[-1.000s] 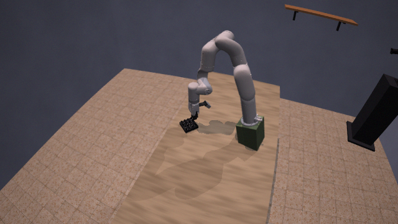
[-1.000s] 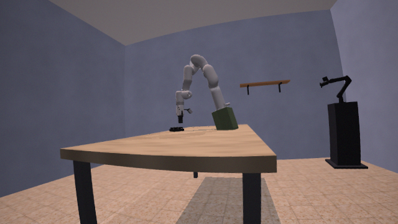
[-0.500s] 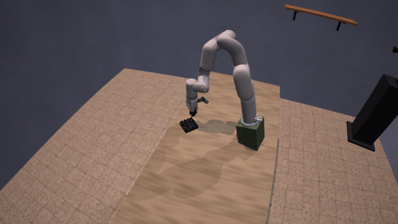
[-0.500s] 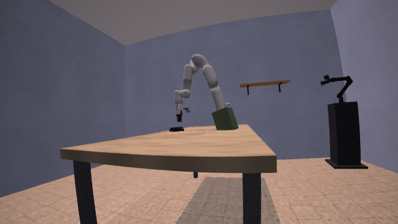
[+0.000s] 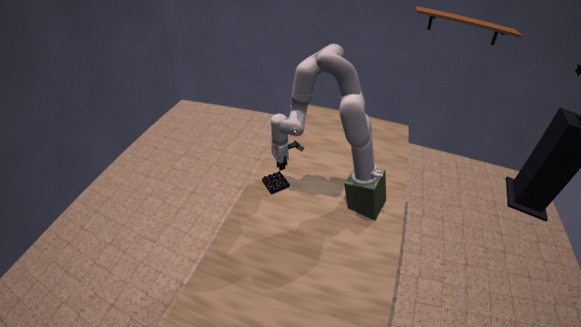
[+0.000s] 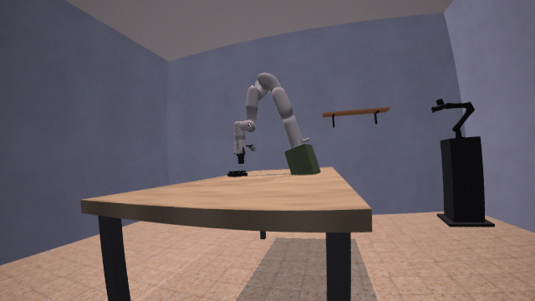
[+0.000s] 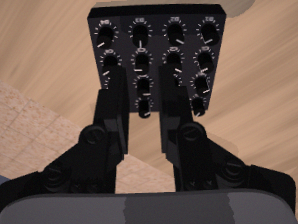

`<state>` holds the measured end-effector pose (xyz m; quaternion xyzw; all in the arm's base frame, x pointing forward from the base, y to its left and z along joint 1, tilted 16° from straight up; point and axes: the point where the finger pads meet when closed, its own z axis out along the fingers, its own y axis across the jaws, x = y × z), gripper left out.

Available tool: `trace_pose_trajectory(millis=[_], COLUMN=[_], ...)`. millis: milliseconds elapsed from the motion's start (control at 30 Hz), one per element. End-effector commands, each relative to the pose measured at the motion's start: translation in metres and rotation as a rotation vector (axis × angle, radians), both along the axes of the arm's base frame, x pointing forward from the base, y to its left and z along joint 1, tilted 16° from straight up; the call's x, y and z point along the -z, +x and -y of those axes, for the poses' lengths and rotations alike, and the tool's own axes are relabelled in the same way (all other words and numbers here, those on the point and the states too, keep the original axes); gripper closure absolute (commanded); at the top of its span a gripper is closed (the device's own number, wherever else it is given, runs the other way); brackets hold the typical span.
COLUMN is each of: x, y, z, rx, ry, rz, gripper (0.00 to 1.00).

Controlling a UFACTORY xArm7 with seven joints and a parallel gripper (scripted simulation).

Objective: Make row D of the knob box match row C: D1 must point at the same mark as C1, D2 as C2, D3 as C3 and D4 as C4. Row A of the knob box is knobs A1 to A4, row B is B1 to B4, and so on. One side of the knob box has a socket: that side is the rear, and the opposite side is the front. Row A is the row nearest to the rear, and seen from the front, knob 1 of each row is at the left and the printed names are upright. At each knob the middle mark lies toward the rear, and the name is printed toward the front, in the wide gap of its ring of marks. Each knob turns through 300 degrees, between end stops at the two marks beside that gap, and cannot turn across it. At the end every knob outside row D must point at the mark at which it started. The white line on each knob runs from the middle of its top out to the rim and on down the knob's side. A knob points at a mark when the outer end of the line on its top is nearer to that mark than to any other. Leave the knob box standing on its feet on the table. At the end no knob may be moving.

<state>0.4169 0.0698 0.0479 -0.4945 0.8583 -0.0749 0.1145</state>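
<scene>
The black knob box (image 5: 275, 183) (image 6: 236, 173) (image 7: 156, 12) stands flat on the wooden table (image 5: 295, 254) (image 6: 251, 196), with several rows of small black knobs with white lines. My gripper (image 5: 280, 167) (image 6: 241, 160) (image 7: 142, 84) hangs a short way above the box, pointing straight down, and touches no knob. In the wrist view its two fingers stand a narrow gap apart with nothing between them. Two knobs of the rows nearest me show through that gap. The fingers hide parts of the neighbouring knobs. The knob names are too small to read.
The arm's green base block (image 5: 365, 193) (image 6: 302, 160) stands on the table to the right of the box. A black pedestal (image 5: 545, 168) (image 6: 461, 176) stands on the floor far right. A wall shelf (image 5: 467, 20) (image 6: 355, 112) hangs high behind.
</scene>
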Motion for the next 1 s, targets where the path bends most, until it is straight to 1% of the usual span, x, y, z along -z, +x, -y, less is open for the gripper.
trace_pose_trajectory(millis=[0,700,967], x=[-0.0012,0.001,0.0067], y=[0.0011,0.0018,0.0036], z=[-0.0003,-0.0003,-0.0001], rx=[0.0,0.0,0.0], ry=[0.001,0.002,0.002], rz=[0.003,0.003,0.003], gripper=[0.81,0.81,0.81])
